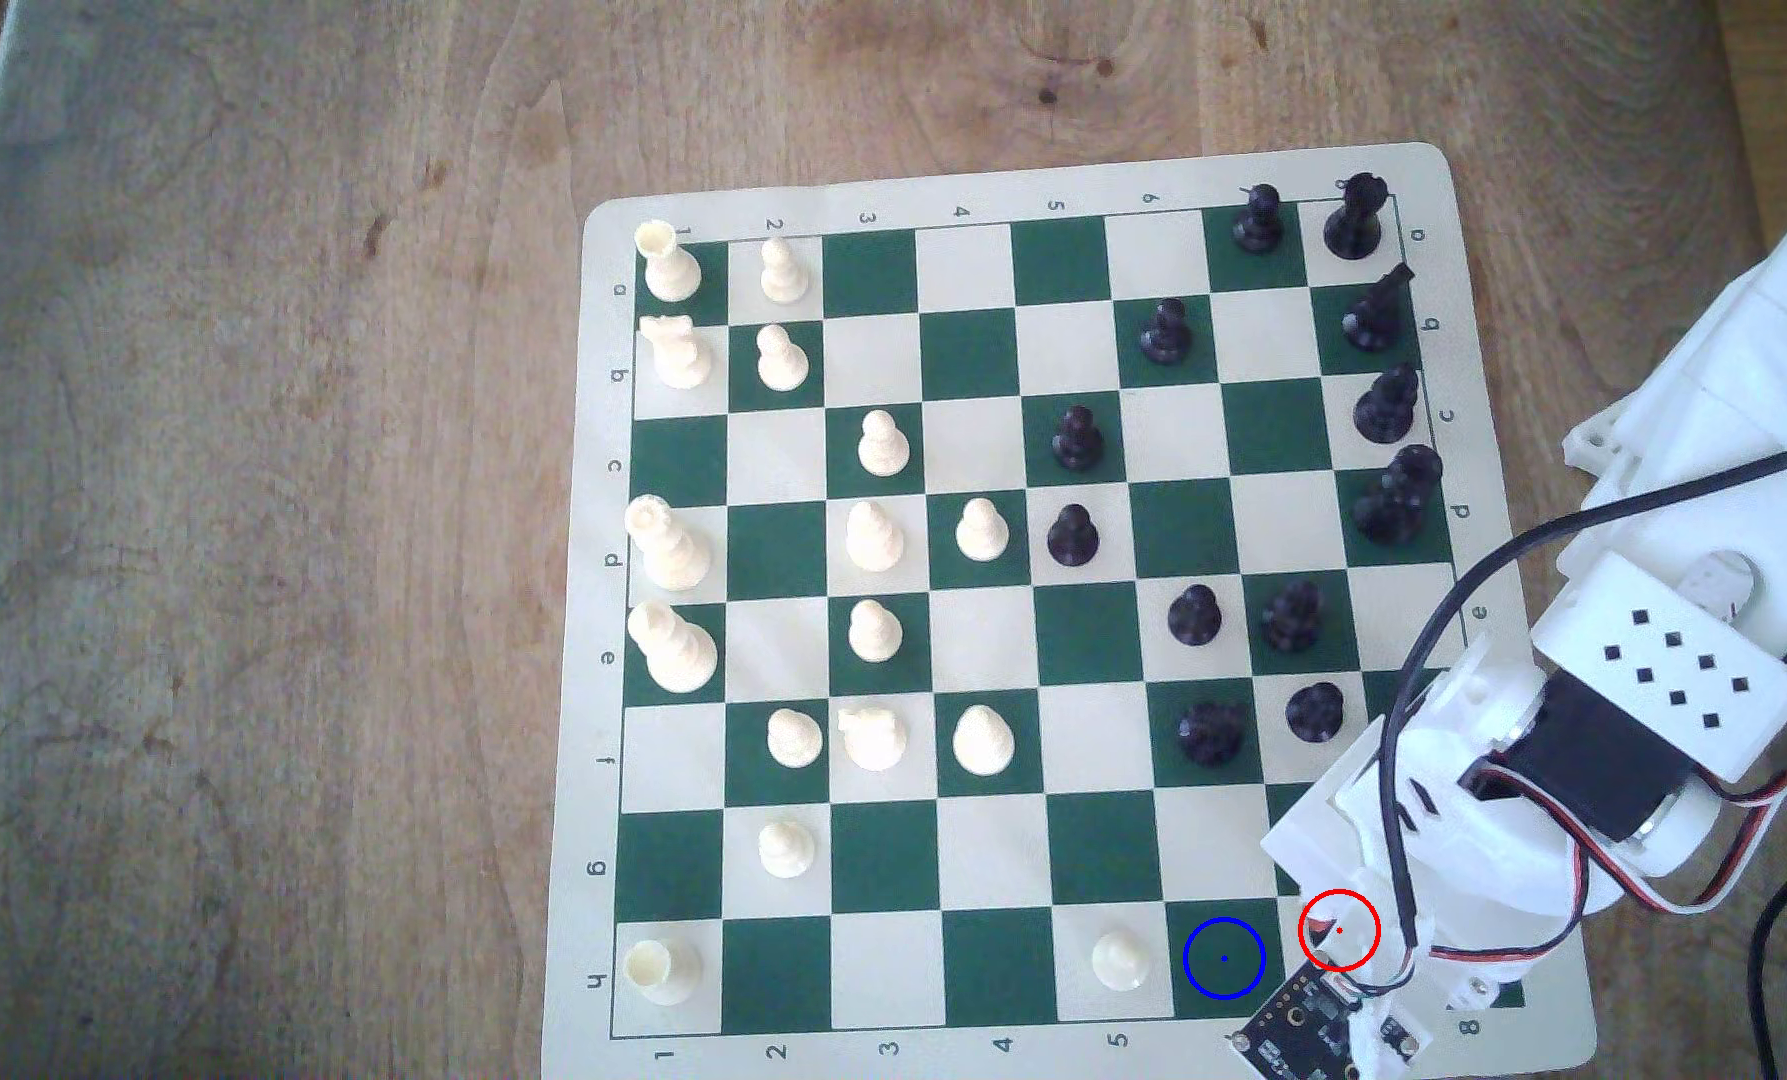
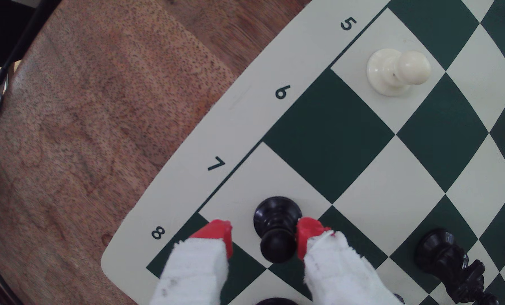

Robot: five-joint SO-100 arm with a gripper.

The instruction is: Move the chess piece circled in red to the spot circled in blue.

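A green and cream chessboard mat (image 1: 1014, 197) lies on a wooden table (image 1: 245, 519), seen from above. Cream pieces stand toward the exterior view's left, black pieces toward its right. A white robot arm (image 1: 1647, 665) reaches in from the right, over the board's lower right corner. There, a blue ring marks a dark green square (image 1: 1224, 959). Beside it, a red ring (image 1: 1339, 930) overlaps the arm's tip.

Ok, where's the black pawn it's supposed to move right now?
In the wrist view, the black pawn stands on the cream edge square by the printed 7, between the open gripper's red fingertips, beside the empty green square.
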